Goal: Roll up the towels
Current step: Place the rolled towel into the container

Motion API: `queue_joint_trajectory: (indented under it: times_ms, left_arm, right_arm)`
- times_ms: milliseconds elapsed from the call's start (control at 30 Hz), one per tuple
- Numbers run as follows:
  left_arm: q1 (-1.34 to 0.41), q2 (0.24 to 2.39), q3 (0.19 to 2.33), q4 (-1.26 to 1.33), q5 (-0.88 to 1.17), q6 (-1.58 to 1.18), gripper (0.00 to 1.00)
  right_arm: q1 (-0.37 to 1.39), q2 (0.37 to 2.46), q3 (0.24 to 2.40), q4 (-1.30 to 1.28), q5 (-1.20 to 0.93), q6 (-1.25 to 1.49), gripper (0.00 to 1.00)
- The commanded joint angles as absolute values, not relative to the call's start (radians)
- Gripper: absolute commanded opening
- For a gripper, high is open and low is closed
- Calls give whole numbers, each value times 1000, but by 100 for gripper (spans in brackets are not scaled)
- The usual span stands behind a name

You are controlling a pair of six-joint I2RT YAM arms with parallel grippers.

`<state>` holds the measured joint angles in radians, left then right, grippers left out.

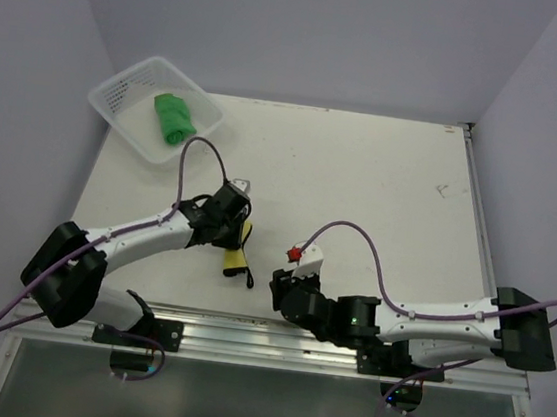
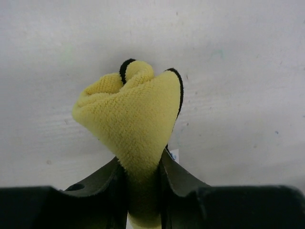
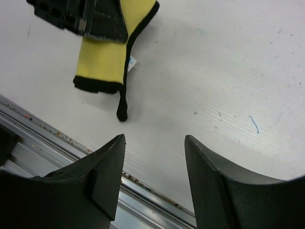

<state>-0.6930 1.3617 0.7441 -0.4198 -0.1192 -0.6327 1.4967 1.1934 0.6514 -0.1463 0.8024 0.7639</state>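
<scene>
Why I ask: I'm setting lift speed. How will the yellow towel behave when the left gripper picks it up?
Probably floppy: the yellow towel bunches into soft folds where the left gripper pinches it. Its free end, past the gripper in the right wrist view, would likely droop or unroll. The fuzzy pile suggests it won't slip easily.

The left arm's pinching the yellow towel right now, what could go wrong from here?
1. The left gripper clamps the yellow towel at one narrow spot; its free end bulges loosely, so the roll may spring open when moved.
2. The towel's black tab trails close to the metal rail and might snag.
3. The right gripper, open and empty, sits close by; the arms could bump.
</scene>
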Motion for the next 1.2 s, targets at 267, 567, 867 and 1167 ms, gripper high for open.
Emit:
queue_joint_trajectory:
  times_ms: [267,567,867,1167]
  left_arm:
    - [-389,1557,1380,-633,-322,-333,31]
    - [-85,1893,1952,-666,-373,-207,34]
    - [81,2220,2231,-729,-442,-58,39]
    - [129,2272,2036,-624,-361,-104,39]
  right_arm:
    - [1344,1040,606,-167,756,720,57]
    - [1233,1052,661,-204,669,632,62]
    - [1042,1100,652,-135,500,588,65]
    - [916,1189,632,-63,342,583,65]
